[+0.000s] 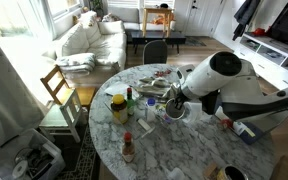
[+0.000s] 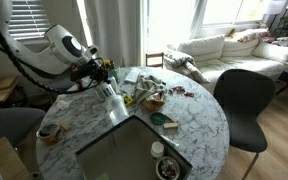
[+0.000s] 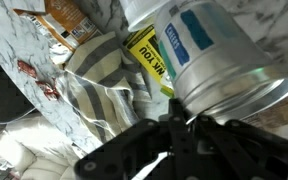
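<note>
My gripper (image 3: 176,128) is at the rim of a silver metal can (image 3: 209,55) with a blue and white label. The two dark fingers are close together, and the can's rim runs between them. In both exterior views the gripper (image 1: 174,98) (image 2: 101,80) hangs low over the round marble table (image 1: 199,150) (image 2: 199,125), with the can (image 1: 174,112) (image 2: 111,98) tilted right under it. A striped cloth (image 3: 94,85) and a yellow packet (image 3: 147,55) lie next to the can.
A yellow jar (image 1: 118,106), a green bottle (image 1: 130,98) and a small red-capped bottle (image 1: 127,148) stand on the table. A green bowl (image 2: 159,119), a small dish (image 2: 49,132) and a cup (image 2: 167,168) are also there. Chairs (image 1: 60,88) (image 2: 242,100) stand around the table.
</note>
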`<act>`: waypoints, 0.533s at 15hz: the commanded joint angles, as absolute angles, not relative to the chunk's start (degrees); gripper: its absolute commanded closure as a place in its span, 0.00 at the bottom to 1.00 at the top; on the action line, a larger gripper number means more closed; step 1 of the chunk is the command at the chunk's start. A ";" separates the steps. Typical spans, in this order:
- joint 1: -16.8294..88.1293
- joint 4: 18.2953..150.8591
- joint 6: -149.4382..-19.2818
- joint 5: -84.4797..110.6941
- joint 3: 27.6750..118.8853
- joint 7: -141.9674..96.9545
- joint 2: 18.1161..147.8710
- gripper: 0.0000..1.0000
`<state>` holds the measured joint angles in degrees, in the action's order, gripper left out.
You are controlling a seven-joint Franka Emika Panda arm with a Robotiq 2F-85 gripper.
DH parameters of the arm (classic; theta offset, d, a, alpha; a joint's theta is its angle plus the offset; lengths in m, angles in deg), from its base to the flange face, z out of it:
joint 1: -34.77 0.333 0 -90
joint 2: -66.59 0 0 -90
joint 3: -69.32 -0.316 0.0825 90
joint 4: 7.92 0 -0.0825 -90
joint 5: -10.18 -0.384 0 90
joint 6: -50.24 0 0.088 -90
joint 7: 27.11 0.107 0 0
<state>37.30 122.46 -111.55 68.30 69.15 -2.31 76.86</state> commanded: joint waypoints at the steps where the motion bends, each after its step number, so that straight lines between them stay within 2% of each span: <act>1: 36.89 122.92 -113.33 67.75 69.15 -2.32 76.29 0.98; 8: 31.58 130.50 -131.76 53.43 66.63 -6.34 74.03 0.98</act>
